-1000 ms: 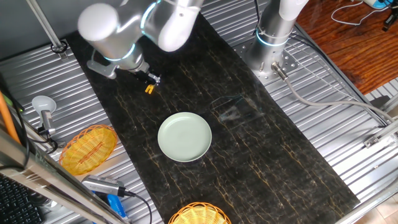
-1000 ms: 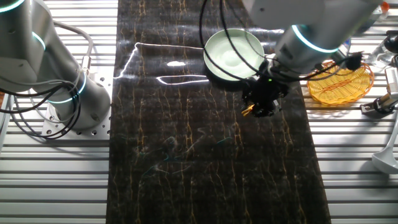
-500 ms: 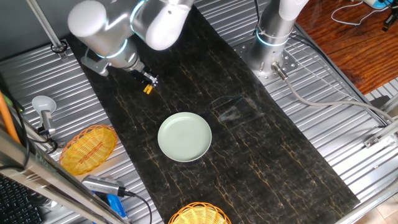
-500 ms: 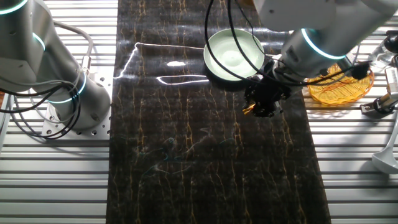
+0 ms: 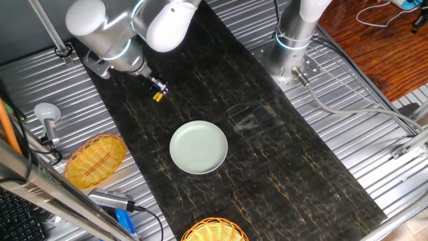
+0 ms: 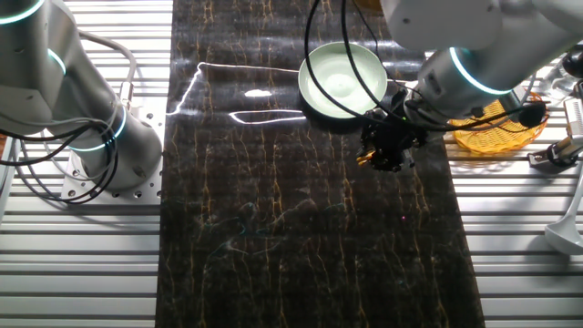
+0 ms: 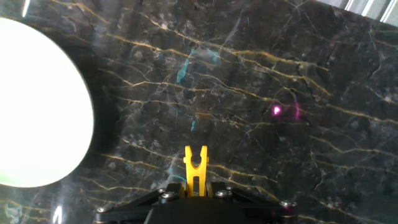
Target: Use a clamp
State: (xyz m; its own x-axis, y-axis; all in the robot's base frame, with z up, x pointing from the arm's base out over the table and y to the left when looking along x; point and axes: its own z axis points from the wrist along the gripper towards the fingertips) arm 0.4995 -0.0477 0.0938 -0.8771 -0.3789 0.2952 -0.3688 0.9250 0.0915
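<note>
While the fingers (image 7: pixel 195 194) pinch the clamp (image 7: pixel 195 168) above the dark tabletop (image 7: pixel 298 162), right of the plate (image 7: pixel 37 106), you should keep its 2 prongs level and squeeze steadily.

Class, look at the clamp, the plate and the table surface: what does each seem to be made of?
The clamp: likely moulded plastic, uniformly yellow with a smooth forked tip. The plate: probably glazed ceramic or melamine, pale green with a soft sheen. The table surface: polished dark marble, or a marble-look sheet, with gold veins and glare.
</note>
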